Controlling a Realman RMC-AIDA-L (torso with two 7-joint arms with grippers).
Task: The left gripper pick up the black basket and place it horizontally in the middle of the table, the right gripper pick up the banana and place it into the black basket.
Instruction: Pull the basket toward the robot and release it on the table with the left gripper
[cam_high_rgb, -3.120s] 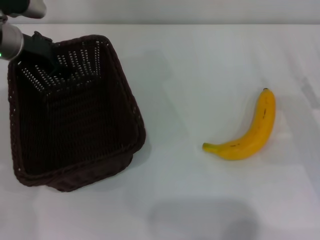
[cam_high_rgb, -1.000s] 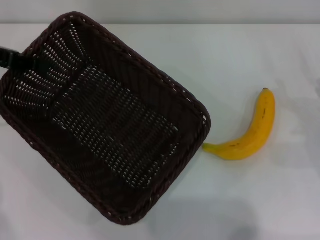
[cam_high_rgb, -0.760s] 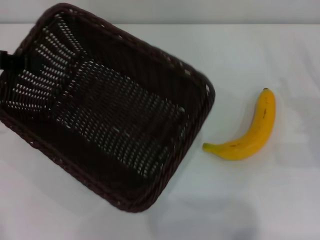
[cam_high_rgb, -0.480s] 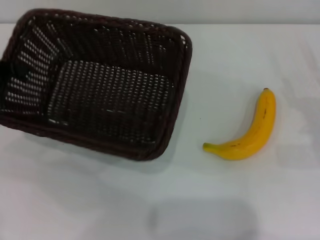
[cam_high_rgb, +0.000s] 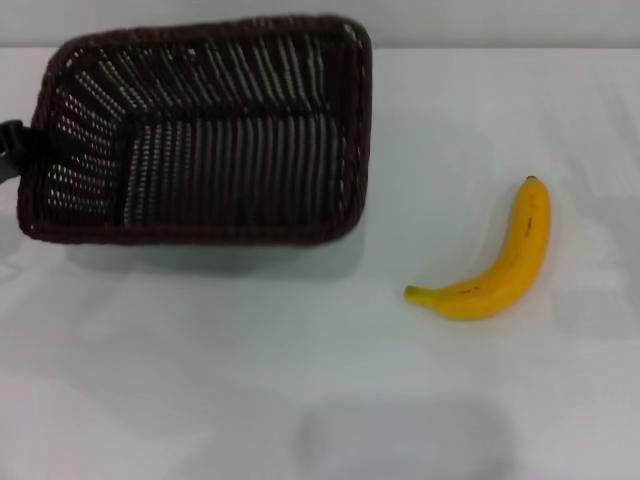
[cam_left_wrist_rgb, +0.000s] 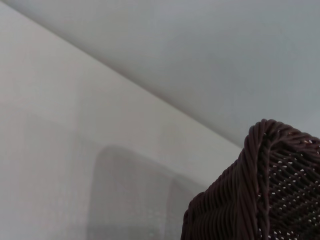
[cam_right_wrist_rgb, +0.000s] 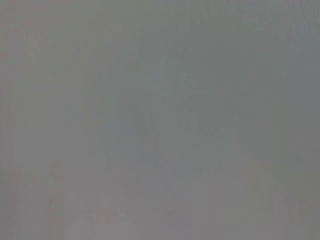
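The black basket (cam_high_rgb: 205, 130) is held tilted above the white table (cam_high_rgb: 320, 380) at the back left, long side running left to right, its open side facing me. My left gripper (cam_high_rgb: 12, 152) is shut on its left short rim at the head view's left edge. A corner of the basket shows in the left wrist view (cam_left_wrist_rgb: 265, 190). The yellow banana (cam_high_rgb: 495, 262) lies on the table to the right, apart from the basket. My right gripper is out of view.
The basket's shadow falls on the table below it. The right wrist view shows only a plain grey surface.
The basket was lifted, swung and turned from lengthwise to crosswise, and has moved back and slightly to the right. The banana has not moved.
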